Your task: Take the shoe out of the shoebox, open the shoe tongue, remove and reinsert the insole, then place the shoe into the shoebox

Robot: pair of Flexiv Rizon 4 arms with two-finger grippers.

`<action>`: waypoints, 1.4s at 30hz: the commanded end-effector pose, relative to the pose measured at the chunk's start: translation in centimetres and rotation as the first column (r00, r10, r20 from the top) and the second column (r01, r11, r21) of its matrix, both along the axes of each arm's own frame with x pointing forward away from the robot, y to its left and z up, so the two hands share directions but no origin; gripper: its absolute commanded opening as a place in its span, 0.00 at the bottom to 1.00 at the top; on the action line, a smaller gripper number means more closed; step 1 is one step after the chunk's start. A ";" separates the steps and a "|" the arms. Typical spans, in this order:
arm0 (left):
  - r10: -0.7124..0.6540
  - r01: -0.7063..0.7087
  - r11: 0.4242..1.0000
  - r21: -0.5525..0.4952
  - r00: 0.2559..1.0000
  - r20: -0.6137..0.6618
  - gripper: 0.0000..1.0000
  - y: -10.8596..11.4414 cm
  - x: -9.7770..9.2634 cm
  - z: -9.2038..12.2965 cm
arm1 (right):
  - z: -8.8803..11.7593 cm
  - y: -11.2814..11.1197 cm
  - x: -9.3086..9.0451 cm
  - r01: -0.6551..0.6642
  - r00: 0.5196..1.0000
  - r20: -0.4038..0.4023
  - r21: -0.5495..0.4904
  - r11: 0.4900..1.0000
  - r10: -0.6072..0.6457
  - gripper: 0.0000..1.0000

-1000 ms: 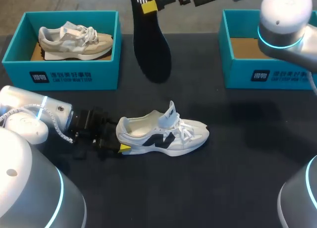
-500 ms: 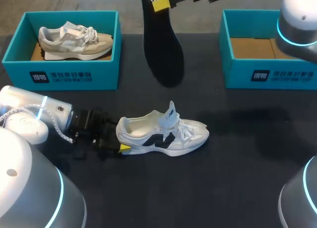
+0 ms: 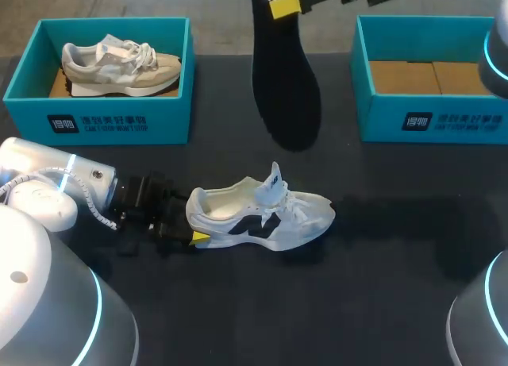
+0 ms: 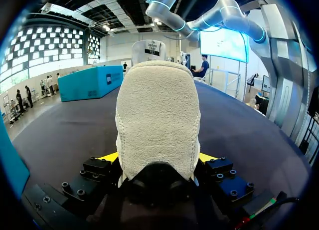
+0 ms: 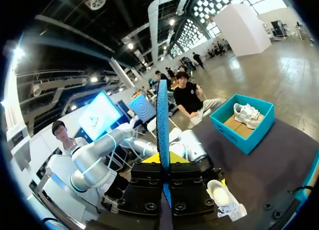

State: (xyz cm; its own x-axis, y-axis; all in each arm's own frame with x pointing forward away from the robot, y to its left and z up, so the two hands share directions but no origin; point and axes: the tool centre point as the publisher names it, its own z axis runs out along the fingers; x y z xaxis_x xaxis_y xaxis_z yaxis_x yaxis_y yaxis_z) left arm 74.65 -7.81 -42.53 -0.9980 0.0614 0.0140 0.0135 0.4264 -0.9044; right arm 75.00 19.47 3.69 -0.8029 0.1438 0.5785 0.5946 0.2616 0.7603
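Head view: white shoe [image 3: 262,215] on its sole mid-frame on the bench [image 3: 381,302], toe to the right; left hand [image 3: 194,237] clamped on its heel from the left side; right hand [image 3: 286,2] at top centre pinches the black insole [image 3: 286,88], which hangs btwn the two teal boxes; upper-left shoebox [image 3: 95,121] holds a beige shoe [image 3: 119,64]; upper-right shoebox [image 3: 429,120] shows bare cardboard.
Left wrist: heel fills the gap btwn both yellow tips, touching each.
Right wrist: insole edge-on, gripped btwn the fingers; white shoe under the hand.
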 end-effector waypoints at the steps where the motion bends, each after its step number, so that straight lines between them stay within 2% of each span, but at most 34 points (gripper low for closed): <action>1: 0.000 0.000 1.000 0.001 1.000 0.000 0.00 -0.1 0.1 -0.3 | 0.1 -0.9 -1.7 0.032 0.999 -0.015 -0.004 0.999 -0.032 0.00; 9: 0.000 0.000 1.000 0.001 1.000 0.000 0.00 -0.1 0.1 -0.3 | 0.4 -2.0 -2.9 0.055 0.995 -0.080 -0.011 0.998 -0.056 0.00; 16: 0.000 0.000 1.000 0.001 1.000 0.000 0.00 -0.1 0.1 -0.3 | 0.3 -2.9 -4.5 0.051 0.987 -0.152 0.031 0.998 -0.046 0.00; 21: 0.000 0.000 1.000 0.001 1.000 0.000 0.00 -0.1 0.1 -0.3 | 0.2 -3.2 -5.7 0.026 0.982 -0.189 0.009 1.000 -0.023 0.00; 31: 0.000 0.000 1.000 0.001 1.000 0.000 0.00 -0.1 0.1 -0.3 | 0.0 -3.8 -7.4 0.035 0.977 -0.211 -0.007 0.999 -0.036 0.00; 38: 0.000 0.000 1.000 0.001 1.000 0.000 0.00 -0.1 0.1 -0.3 | -1.1 -3.8 -8.7 0.027 0.971 -0.238 -0.005 1.000 -0.028 0.00; 42: 0.000 0.000 1.000 0.001 1.000 0.000 0.00 -0.1 0.1 -0.3 | -1.2 -3.9 -9.1 0.058 0.973 -0.221 -0.017 0.998 -0.060 0.00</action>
